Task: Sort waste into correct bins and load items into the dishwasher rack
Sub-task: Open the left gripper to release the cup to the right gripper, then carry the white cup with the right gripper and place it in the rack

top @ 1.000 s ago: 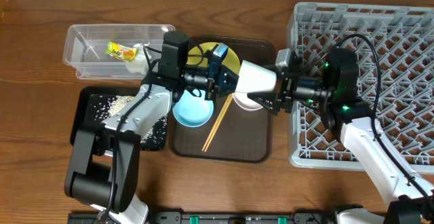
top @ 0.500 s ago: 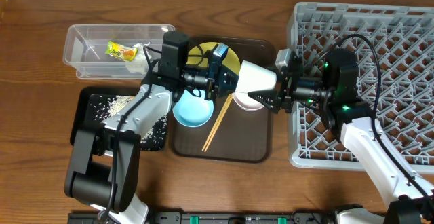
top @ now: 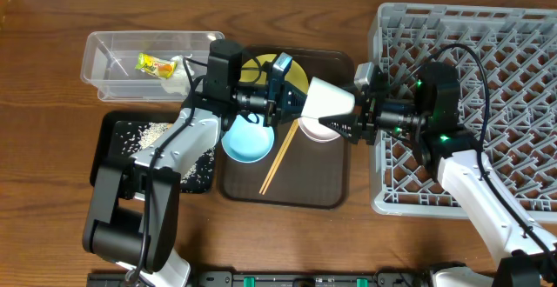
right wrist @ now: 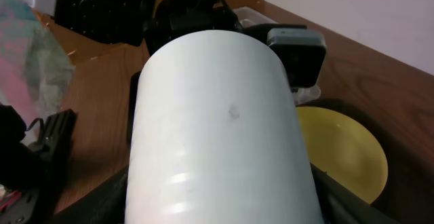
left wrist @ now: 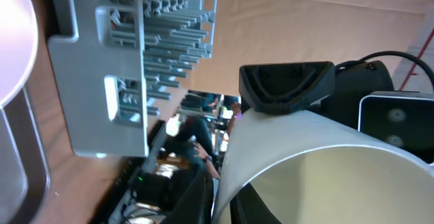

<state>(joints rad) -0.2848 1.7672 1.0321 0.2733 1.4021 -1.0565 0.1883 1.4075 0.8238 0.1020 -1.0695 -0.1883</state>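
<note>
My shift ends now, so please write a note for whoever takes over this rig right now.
Right claw: shut on the white cup, held above the brown tray.
Left claw: at the cup's rim, grip unclear.
Done: wrapper in the clear container; rice in the black tray.
To do: cup, yellow plate, blue bowl, white-pink bowl and chopsticks into the rack; no dish shows there.

White cup (right wrist: 224, 129) swamps my right wrist view, its near end cut by the bottom edge, hiding how my right gripper (top: 360, 120) clasps it; overhead, my left gripper (top: 285, 91) covers most of the yellow plate (top: 299, 78), and the dishwasher rack (top: 487, 52) is clipped at right.
</note>
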